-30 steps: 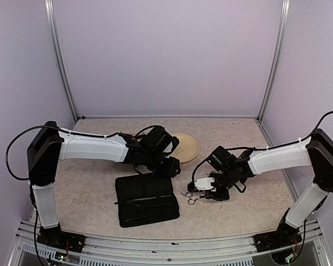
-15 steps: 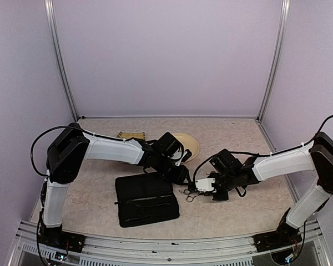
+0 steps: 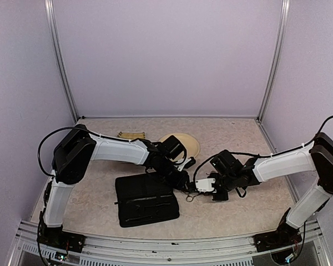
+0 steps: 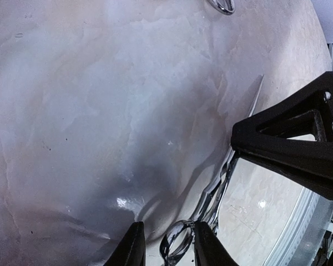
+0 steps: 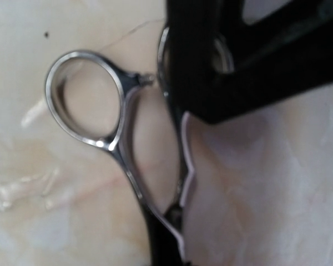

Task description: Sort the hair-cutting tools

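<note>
My right gripper (image 3: 202, 188) is shut on a pair of silver scissors (image 3: 191, 194) and holds them low over the table, right of the black case. In the right wrist view one finger ring (image 5: 83, 100) shows clearly, and the handles run down into my jaws. My left gripper (image 3: 183, 182) has reached across to the same scissors. In the left wrist view its fingertips (image 4: 134, 249) stand either side of one finger ring (image 4: 177, 246), slightly apart. Another silver ring (image 4: 222, 4) shows at the top edge. I cannot make out the black clips.
The black zip case (image 3: 146, 200) lies open at front centre. A round beige plate (image 3: 187, 145) sits behind the grippers. The woven bamboo tray (image 3: 131, 134) lies at the back left. Walls enclose the table on three sides.
My left arm has swung forward and right from the plate to the scissors' handle, uncovering the bamboo tray. My right gripper has barely moved with the scissors.
</note>
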Motion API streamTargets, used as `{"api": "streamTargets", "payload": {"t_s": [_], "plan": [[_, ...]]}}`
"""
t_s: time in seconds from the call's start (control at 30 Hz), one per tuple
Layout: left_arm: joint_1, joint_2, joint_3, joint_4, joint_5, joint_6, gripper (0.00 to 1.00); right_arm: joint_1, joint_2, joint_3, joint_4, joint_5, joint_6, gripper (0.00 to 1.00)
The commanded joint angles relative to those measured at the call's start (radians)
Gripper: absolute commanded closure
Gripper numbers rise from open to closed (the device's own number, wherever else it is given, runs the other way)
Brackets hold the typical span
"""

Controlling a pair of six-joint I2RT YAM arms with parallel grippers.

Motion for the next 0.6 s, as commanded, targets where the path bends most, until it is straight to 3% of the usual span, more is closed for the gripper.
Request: {"api": "streamTargets", "payload": {"t_s": [0.0, 0.1, 0.43, 0.57], "plan": [[0.024, -0.006, -0.025, -0.048, 0.103, 0.048, 0.69, 0.007, 0.06, -0.061, -0.131, 0.064, -0.003, 1.0], [0.027, -0.001, -0.023, -0.042, 0.152, 0.063, 0.71, 0.008, 0.066, -0.056, -0.129, 0.066, 0.001, 1.0], [0.027, 0.016, -0.001, 0.005, 0.23, 0.052, 0.95, 0.008, 0.012, -0.038, -0.173, 0.068, 0.013, 1.0], [0.027, -0.006, -0.001, 0.032, 0.248, 0.043, 1.0, -0.001, -0.092, 0.028, -0.296, 0.034, 0.02, 0.88]]}}
